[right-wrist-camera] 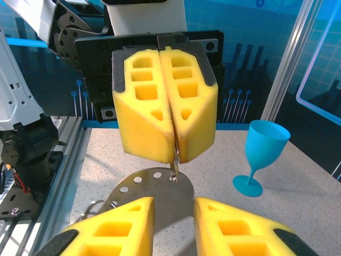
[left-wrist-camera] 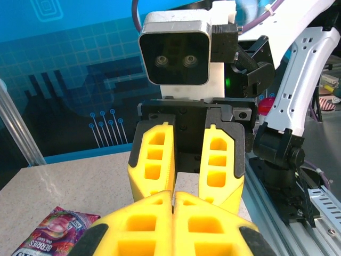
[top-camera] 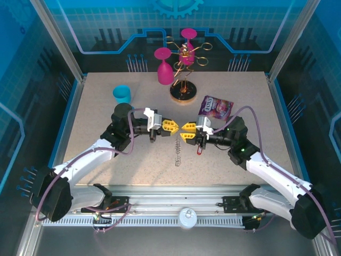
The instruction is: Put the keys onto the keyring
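The keyring is a dark grey oval plate (right-wrist-camera: 160, 189) with holes along its rim, held in the air between the two arms. My left gripper (right-wrist-camera: 175, 153) is shut on a thin silver ring (right-wrist-camera: 174, 160) hooked through one of those holes. My right gripper (right-wrist-camera: 174, 216) has its fingers near the plate, still a little open. A string of small silver rings (top-camera: 178, 152) hangs down from the plate. A small red tag (top-camera: 199, 151) dangles just under my right gripper (top-camera: 186, 133), which faces my left gripper (top-camera: 171, 126) at the table's middle.
A purple snack packet (top-camera: 216, 108) lies behind the right arm. A blue cup (top-camera: 122, 94) stands at the back left. Two pink cups (top-camera: 163, 66) and a gold wire rack (top-camera: 184, 90) stand at the back centre. The metal rail (top-camera: 181, 205) runs along the near edge.
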